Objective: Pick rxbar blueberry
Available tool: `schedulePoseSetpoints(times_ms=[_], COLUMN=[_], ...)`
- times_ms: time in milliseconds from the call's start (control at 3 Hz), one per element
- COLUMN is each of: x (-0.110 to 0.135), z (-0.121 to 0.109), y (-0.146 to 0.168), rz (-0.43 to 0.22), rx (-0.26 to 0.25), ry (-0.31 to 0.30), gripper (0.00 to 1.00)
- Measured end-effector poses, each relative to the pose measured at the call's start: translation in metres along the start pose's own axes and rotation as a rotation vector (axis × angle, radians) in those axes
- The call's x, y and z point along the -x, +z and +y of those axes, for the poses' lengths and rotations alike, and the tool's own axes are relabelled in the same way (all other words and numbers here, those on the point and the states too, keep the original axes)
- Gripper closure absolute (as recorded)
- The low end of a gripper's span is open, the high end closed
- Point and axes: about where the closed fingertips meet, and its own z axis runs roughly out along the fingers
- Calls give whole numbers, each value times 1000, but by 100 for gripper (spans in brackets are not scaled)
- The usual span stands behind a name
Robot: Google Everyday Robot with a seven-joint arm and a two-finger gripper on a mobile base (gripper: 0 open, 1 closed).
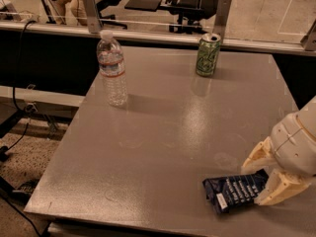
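The rxbar blueberry is a flat dark navy wrapper with pale lettering and a small white label. It lies on the grey table near the front right edge. My gripper is at the lower right, low over the table. Its cream fingers are closed, one on each side of the bar's right end. The jaws are shut on the bar, which rests on the table.
A clear water bottle stands upright at the back left. A green soda can stands at the back middle. A metal rail runs behind the table, with chairs and cables beyond. The table's front edge is close to the bar.
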Motion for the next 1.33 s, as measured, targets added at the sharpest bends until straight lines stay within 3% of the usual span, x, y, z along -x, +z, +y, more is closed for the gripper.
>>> schedulePoseSetpoints(times_ms=[667,1000,1333], x=[22,34,47], z=[-24,-37,-50], y=[-49,-74,-101], rz=[-37,-46,-72], rx=[12,0,-46], ry=[87,115,151], gripper=[100,100,100])
